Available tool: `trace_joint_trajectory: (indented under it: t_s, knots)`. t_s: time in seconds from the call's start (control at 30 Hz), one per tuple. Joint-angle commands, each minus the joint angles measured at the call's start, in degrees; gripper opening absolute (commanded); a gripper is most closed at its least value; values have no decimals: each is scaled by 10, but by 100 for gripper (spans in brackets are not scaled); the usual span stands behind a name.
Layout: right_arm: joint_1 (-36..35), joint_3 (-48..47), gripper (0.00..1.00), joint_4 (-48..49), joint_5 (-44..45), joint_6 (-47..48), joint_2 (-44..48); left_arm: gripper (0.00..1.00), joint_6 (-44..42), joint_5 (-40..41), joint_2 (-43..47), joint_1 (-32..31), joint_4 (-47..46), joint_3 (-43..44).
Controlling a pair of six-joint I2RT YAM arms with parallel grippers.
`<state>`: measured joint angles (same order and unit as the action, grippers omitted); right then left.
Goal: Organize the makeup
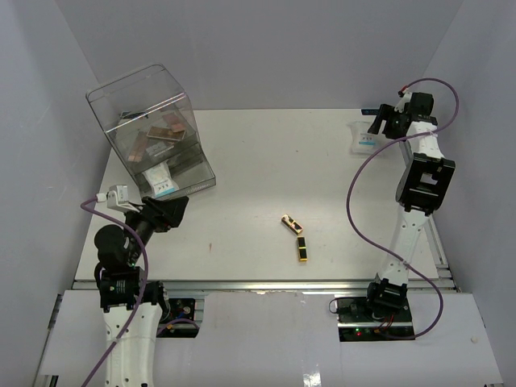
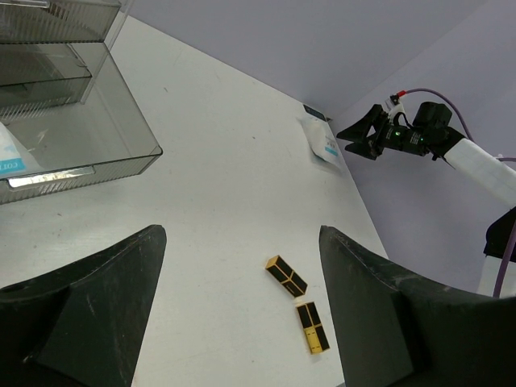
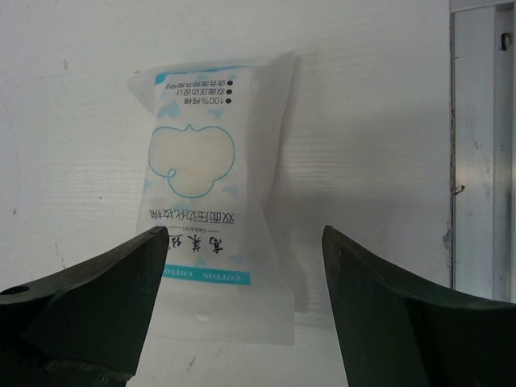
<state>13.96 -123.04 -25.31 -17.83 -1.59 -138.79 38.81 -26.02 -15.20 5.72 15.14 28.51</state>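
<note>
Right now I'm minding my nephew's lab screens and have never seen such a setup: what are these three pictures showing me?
You are looking at two robot arms bolted at the near edge of a white table. One picture comes from a camera fixed above and behind them; the other two come from cameras on each arm's wrist, so the dark shapes at the bottom are that arm's own fingers. The left hand is open and holds nothing; it faces two black-and-gold lipstick tubes lying mid-table. The right hand is spread over a white-blue sachet at the far right, not gripping it. At the far left stands a clear plastic box, tilted, with pink-brown palettes and another sachet inside.
</note>
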Motion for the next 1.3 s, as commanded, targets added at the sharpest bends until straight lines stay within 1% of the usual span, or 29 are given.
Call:
trace_joint_trajectory:
  t_s: [0.0, 0.17, 0.2, 0.23, 0.27, 0.33, 0.4, 0.5, 0.57, 0.67, 0.77, 0.9, 1.0, 1.1, 1.17, 1.27]
  knots:
    - [2, -16, 79, 37, -39, -53, -28, 88, -5, -4, 8, -2, 15, 8]
    - [-8, -11, 65, 41, -44, -62, -41, 88, -6, 0, 17, -2, 31, 16]
    - [-8, -11, 64, 41, -44, -63, -41, 88, -5, 1, 17, -2, 32, 17]
    - [-7, -9, 58, 42, -44, -67, -40, 88, -3, 0, 18, -2, 32, 17]
    - [-8, -6, 55, 43, -43, -67, -40, 88, -1, -1, 18, -2, 33, 17]
    - [-8, 3, 44, 47, -44, -65, -36, 88, 6, -7, 17, -2, 30, 18]
    - [-8, 18, 30, 58, -54, -56, -23, 88, 17, -34, 13, -2, 7, 11]
    - [-8, 77, 20, 94, -86, -43, 18, 87, 55, -82, -3, -2, -44, -6]
    - [-8, 136, 17, 115, -120, -31, 57, 86, 85, -118, -16, -2, -81, -18]
    - [-9, 208, 14, 150, -173, -13, 110, 84, 111, -145, -47, -2, -118, -23]
    - [-22, 303, 12, 172, -235, 18, 185, 83, 121, -150, -61, -2, -143, -16]
    - [-62, 404, 11, 198, -276, 66, 274, 82, 137, -159, -96, -2, -173, -11]
    - [-113, 431, 11, 200, -302, 90, 317, 81, 141, -165, -112, -3, -177, -11]
    - [-173, 438, 11, 199, -314, 118, 336, 80, 132, -160, -105, -4, -173, -11]
    - [-230, 423, 11, 199, -316, 127, 339, 80, 118, -142, -96, -4, -154, 5]
    - [-298, 363, 11, 199, -328, 117, 325, 80, 85, -116, -92, -4, -98, 36]
